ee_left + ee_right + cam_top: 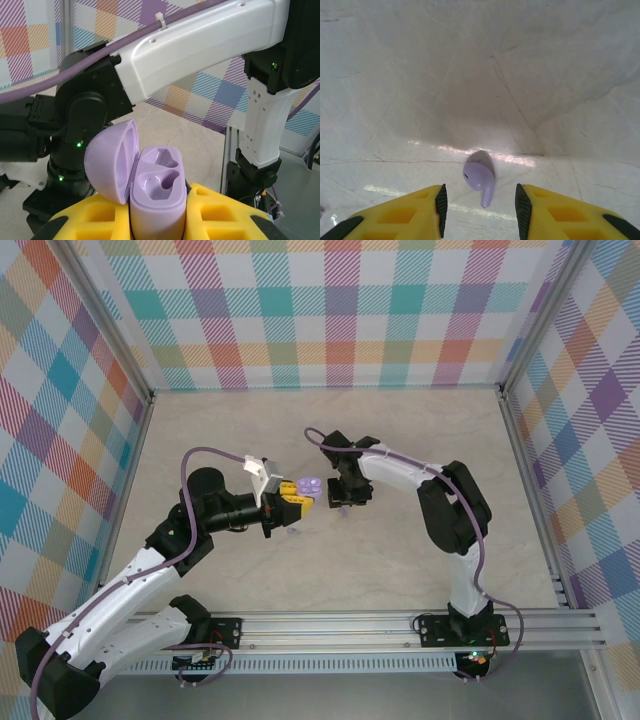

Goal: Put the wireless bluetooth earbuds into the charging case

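1. While my left claw (290,502) is clamped on the lavender charging case (157,205), my right claw (480,212) hangs low over the pale, veined table (545,75).
2. My left claw's yellow fingers (225,212) press against both sides of the case body, so the left claw is narrow and holding the case off the table.
3. The case stands upright in that grip, and its domed lid (112,162) is swung open to the left of the body on its hinge.
4. Inside the case I see 2 comma-shaped sockets, 1 behind the other, and both are bare.
5. My right claw is parted and holds nothing; its 2 yellow fingers with black pads (441,202) stand on either side of a clear gap.
6. 1 lavender earbud (479,177) lies on the table in that gap, bulb away from me and stem pointing back toward the claw.
7. Neither pad touches the earbud; bare table shows on both sides of it.
8. From above, my 2 claws face each other near the middle of the table, the open case in between and close to my right claw.
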`<state>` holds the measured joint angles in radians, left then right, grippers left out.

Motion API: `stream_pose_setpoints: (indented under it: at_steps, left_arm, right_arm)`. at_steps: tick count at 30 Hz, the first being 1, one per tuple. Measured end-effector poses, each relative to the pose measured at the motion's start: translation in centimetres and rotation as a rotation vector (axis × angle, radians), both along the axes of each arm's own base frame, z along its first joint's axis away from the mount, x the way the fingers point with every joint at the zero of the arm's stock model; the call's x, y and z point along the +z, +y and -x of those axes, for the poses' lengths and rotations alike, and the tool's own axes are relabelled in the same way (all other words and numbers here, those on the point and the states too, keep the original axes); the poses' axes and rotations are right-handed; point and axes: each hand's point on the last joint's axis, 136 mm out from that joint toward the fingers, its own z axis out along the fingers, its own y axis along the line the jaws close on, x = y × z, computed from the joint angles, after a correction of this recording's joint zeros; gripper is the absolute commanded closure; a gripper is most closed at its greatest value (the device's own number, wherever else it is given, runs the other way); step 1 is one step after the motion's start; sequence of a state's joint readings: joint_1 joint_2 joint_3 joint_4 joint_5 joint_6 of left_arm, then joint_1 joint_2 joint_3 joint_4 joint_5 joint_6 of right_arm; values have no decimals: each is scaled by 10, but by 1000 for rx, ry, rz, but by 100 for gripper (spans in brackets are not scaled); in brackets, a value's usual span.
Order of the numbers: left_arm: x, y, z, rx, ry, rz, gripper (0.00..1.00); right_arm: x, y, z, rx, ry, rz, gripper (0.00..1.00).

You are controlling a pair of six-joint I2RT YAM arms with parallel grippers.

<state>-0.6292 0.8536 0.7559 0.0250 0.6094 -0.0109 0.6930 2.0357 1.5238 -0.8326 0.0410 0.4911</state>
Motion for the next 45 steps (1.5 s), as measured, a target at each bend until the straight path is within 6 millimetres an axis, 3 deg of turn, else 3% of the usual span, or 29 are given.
stream_pose_setpoints:
  at_steps: [16, 39, 45]
  left_arm:
    - [0, 0, 0, 0, 0, 0, 100]
    - [0, 0, -1, 2, -1, 1, 100]
    - [-9, -1, -12, 47, 34, -15, 100]
  right_arm:
    - [-21, 1, 4, -18, 45, 53, 66]
    - [-22, -3, 0, -37, 35, 87, 75]
    - [-21, -6, -1, -52, 23, 44, 75]
